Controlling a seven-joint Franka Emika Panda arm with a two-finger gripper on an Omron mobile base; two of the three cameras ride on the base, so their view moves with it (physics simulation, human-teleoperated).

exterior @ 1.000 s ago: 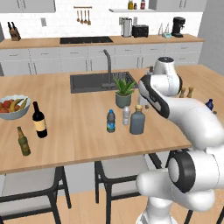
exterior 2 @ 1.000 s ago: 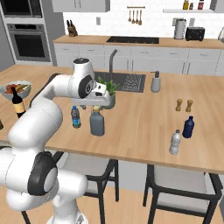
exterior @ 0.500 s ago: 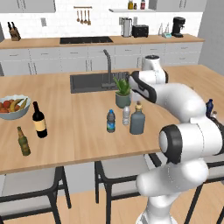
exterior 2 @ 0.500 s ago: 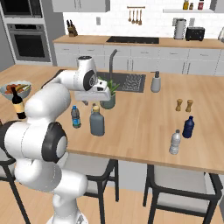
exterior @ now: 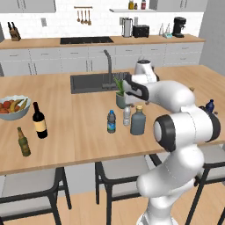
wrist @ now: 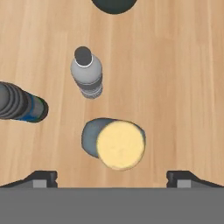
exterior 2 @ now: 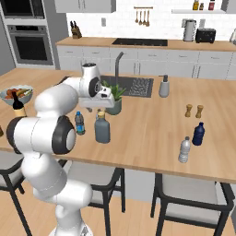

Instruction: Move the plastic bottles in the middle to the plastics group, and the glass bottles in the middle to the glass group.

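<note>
My gripper (wrist: 113,179) hangs open right above the glass bottle (wrist: 120,145), a squat grey-blue one with a tan cap, which lies between the two fingertips (wrist: 41,178). Past it stand the pale plastic bottle (wrist: 87,74) and the blue-labelled plastic bottle (wrist: 19,105). In the left base view the gripper (exterior: 132,96) hovers over the glass bottle (exterior: 138,120) and the pale bottle (exterior: 127,116), with the blue-labelled one (exterior: 111,121) off to the left. The glass group, a wine bottle (exterior: 39,121) and a beer bottle (exterior: 23,142), stands far left. The plastics group, a dark-blue bottle (exterior 2: 198,134) and a silvery bottle (exterior 2: 185,150), stands right.
A potted plant (exterior: 121,94) stands just behind the middle bottles, with the sink (exterior: 90,82) and its tap beyond. A fruit bowl (exterior: 13,107) sits at the far left. Two shakers (exterior 2: 193,111) and a soap dispenser (exterior 2: 163,86) stand on the right half of the counter (exterior 2: 147,133).
The arm has swung round and the hand has moved left and down to hang over the squat bottle. The jaws have stayed open and no bottle has moved.
</note>
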